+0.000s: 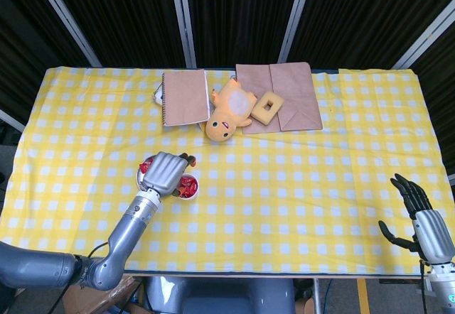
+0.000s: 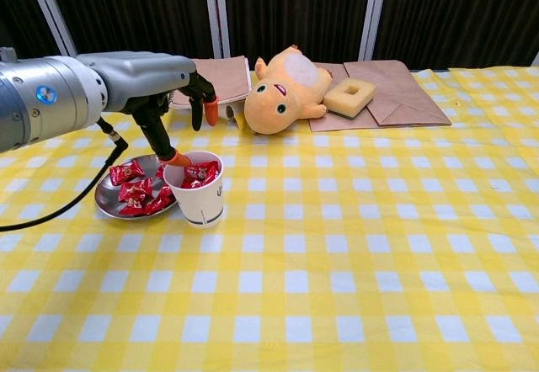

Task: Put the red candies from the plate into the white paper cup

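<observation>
Left hand (image 2: 173, 94): fingers spread, holding nothing, poised above the white paper cup (image 2: 199, 193) | red candies (image 2: 135, 190): on the metal plate (image 2: 106, 204) touching the cup's left side, below and left of the hand; some already in the cup | right hand (image 1: 419, 218): open, idle, far right of the cup, so left is nearer.

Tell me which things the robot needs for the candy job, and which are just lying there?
Needed:
red candies
plate
white paper cup
left robot hand

Just lying there:
yellow plush toy
foam block
brown paper bags
notebook
</observation>
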{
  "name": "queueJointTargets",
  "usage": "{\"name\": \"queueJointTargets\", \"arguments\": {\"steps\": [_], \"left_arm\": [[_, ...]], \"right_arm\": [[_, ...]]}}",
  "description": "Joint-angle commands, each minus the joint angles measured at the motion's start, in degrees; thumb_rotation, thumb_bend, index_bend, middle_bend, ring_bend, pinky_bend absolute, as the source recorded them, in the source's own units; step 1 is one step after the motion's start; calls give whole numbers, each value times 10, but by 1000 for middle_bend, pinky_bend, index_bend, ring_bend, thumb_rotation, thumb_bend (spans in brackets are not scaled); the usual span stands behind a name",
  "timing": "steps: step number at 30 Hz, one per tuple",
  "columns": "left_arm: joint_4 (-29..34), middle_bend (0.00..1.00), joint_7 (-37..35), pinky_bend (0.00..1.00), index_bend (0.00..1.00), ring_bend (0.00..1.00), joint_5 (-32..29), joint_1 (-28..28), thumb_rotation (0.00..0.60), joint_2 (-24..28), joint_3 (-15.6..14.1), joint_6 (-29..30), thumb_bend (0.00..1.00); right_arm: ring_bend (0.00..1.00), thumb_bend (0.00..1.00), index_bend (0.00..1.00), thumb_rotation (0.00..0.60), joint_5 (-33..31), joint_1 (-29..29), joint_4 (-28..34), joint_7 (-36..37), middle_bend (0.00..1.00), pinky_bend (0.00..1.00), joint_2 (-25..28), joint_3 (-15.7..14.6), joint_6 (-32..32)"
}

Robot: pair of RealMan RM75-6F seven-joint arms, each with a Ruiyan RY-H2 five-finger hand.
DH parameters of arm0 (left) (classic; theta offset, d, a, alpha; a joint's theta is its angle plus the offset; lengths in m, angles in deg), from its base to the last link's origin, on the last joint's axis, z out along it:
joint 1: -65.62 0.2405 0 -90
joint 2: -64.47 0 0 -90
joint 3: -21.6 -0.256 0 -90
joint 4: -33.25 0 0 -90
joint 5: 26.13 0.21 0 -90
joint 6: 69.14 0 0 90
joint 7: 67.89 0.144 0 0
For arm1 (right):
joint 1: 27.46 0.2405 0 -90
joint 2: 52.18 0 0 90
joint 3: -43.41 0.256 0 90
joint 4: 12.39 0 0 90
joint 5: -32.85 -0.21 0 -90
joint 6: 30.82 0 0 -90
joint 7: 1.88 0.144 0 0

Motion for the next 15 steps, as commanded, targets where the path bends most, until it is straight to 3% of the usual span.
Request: {"name": "queueJointTargets", "arguments": {"steps": [1, 15], "left_arm": [[-5, 357, 3, 954, 333, 935, 2, 5, 600, 8, -5, 6, 231], [-59, 372, 13, 954, 334, 935, -51, 34, 600, 29, -44, -13, 231]], "right_arm": [[0, 424, 0, 600, 0, 0, 0, 0, 0, 0, 0, 0, 0], [0, 424, 0, 600, -1, 1, -1, -3, 0, 0, -1, -1, 4]]}}
